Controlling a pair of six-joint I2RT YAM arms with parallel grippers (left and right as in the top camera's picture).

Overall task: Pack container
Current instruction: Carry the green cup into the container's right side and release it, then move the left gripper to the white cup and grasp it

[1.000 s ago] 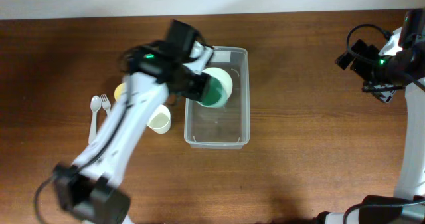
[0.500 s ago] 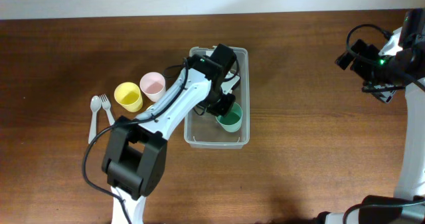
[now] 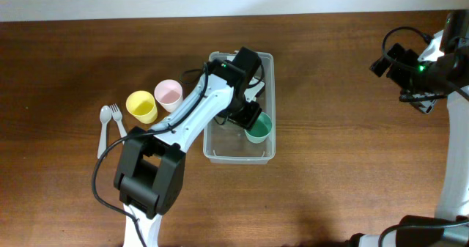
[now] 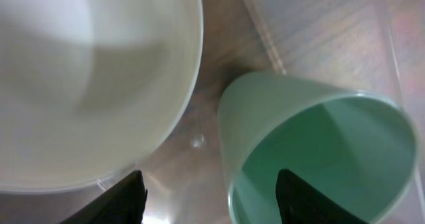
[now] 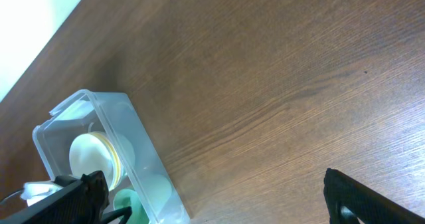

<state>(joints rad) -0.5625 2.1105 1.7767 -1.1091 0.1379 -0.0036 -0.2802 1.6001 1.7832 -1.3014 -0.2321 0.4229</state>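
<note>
The container (image 3: 239,159) lies with its long axis running from the table's (image 3: 352,174) far edge toward the near edge, open side up. From overhead the left gripper (image 3: 245,118) is down inside it, toward the near short end. The green cup (image 3: 258,129) sits just beside the gripper, against the long wall on the side away from the arm.

The left wrist view shows what the arm hides from above. The fingers (image 4: 129,199) are spread, one tip outside the cup and the other over its mouth, with the cup's wall between them and not pinched. A pale bowl (image 4: 93,78) lies just beyond the fingers.

The right wrist view alone shows the pale label at the container's far short end. The right gripper (image 5: 212,184) is spread wide over bare wood, well apart from the container.

Beyond the left arm's other side stand a yellow cup (image 3: 141,105) and a pink cup (image 3: 168,93)
</note>
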